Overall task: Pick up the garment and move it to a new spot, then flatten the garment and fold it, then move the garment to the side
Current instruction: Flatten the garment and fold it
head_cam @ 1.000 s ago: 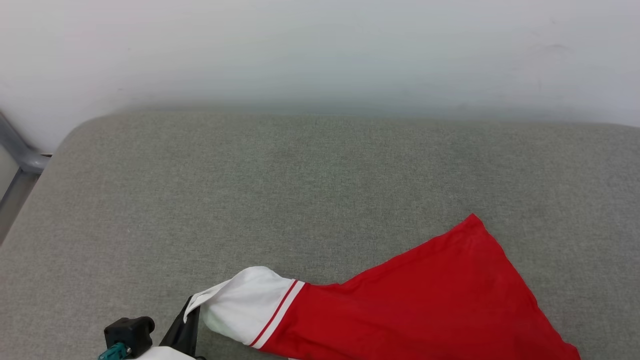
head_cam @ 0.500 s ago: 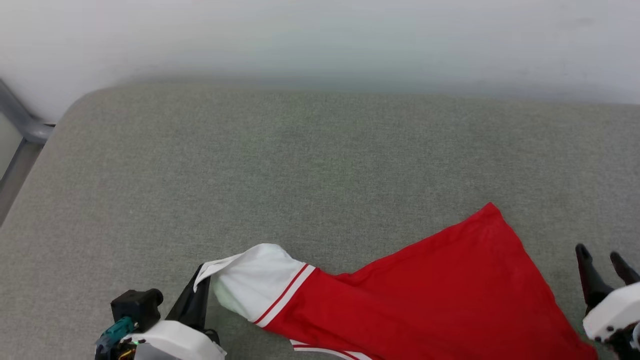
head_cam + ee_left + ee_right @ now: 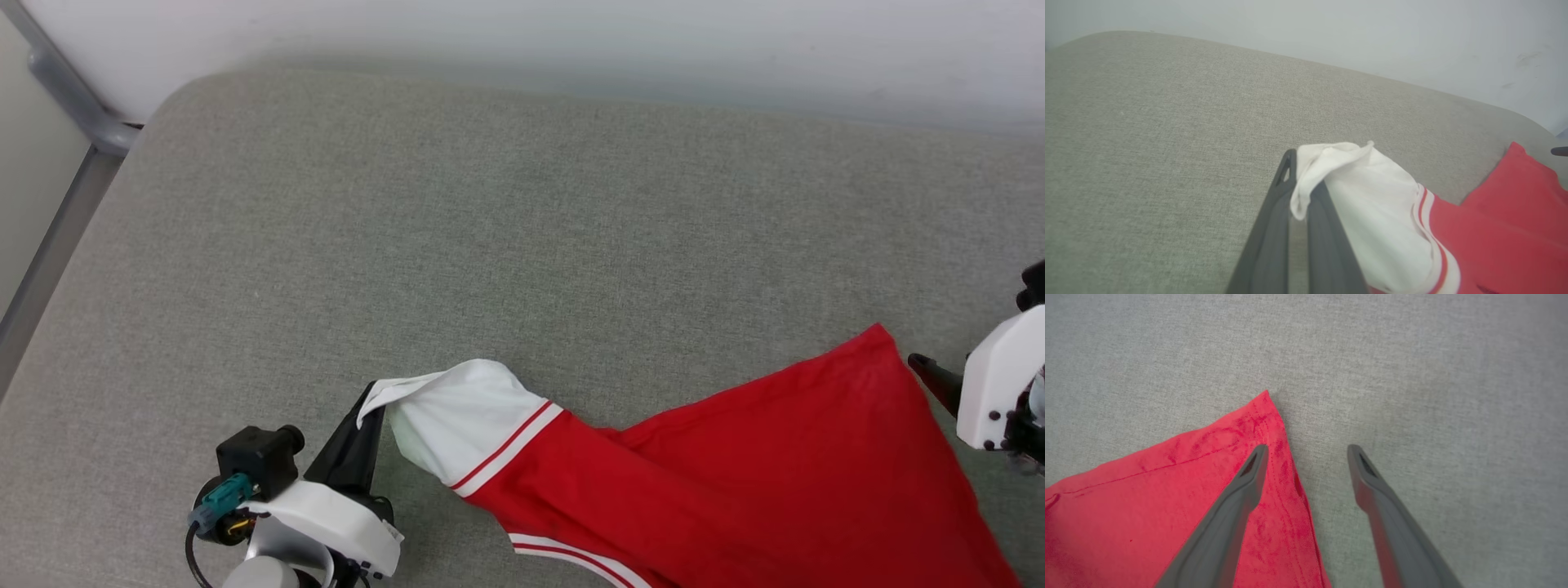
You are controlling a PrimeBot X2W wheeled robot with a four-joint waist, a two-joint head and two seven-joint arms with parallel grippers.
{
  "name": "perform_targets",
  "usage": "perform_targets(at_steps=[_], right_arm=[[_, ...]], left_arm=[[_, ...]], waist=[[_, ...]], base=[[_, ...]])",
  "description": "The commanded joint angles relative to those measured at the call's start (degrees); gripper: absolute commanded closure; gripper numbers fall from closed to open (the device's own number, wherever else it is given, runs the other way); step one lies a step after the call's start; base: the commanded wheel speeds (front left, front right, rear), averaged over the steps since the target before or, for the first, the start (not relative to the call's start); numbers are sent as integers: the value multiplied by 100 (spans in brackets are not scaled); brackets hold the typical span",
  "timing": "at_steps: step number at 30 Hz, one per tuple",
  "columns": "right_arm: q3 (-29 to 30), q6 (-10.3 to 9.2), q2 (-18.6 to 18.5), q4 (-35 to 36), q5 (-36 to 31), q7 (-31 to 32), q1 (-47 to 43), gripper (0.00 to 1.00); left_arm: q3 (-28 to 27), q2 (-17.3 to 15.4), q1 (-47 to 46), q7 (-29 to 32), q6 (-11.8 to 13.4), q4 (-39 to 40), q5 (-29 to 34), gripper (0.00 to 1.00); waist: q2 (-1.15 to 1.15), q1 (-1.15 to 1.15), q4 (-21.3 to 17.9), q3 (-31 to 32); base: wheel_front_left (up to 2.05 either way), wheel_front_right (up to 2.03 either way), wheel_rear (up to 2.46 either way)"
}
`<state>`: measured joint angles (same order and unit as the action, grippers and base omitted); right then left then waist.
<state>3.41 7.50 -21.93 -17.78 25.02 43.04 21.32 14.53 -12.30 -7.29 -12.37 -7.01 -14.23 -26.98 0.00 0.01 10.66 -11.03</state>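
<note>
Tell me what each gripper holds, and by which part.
The left gripper is shut on the jersey, gripping the cuff edge of its white sleeve. The right gripper is open and holds nothing, poised at the jersey's red corner.

Head view's bottom edge cuts off the garment (image 3: 735, 490); its right edge crops the right gripper (image 3: 1307, 450).

Light bright, even and diffuse throughout. Faint soft shadow beneath the white sleeve (image 3: 465, 412), 7 o'clock, head view. Wall (image 3: 571, 41) at 12 o'clock hazy. Right wrist view: gripper fingers (image 3: 1224, 531) blurred toward 6 o'clock.
</note>
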Motion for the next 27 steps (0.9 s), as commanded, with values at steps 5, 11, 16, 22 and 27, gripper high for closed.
perform_targets(at_steps=[5, 11, 16, 22, 27], right_arm=[[-322, -2, -60, -52, -109, 307, 379, 0], [-680, -2, -11, -433, -75, 422, 557, 0], [-1095, 8, 71, -760, 233, 692, 330, 0], [-1204, 7, -80, -750, 492, 726, 327, 100], [-1080, -2, -136, -717, 531, 557, 379, 100]], left_arm=[[86, 8, -237, -78, -24, 14, -49, 100], [193, 1, -453, -161, -36, -24, -106, 100], [247, 28, -515, -225, -41, -124, -183, 100], [264, 63, -459, -253, -44, -265, -294, 100], [249, 13, -467, -265, -40, -406, -299, 100]], waist=[[0, -1, 171, -338], [0, -1, 261, -603], [0, -1, 301, -645], [0, -1, 294, -530], [0, -1, 223, -266]], base=[[0, 0, 0], [0, 0, 0], [0, 0, 0], [0, 0, 0], [0, 0, 0]])
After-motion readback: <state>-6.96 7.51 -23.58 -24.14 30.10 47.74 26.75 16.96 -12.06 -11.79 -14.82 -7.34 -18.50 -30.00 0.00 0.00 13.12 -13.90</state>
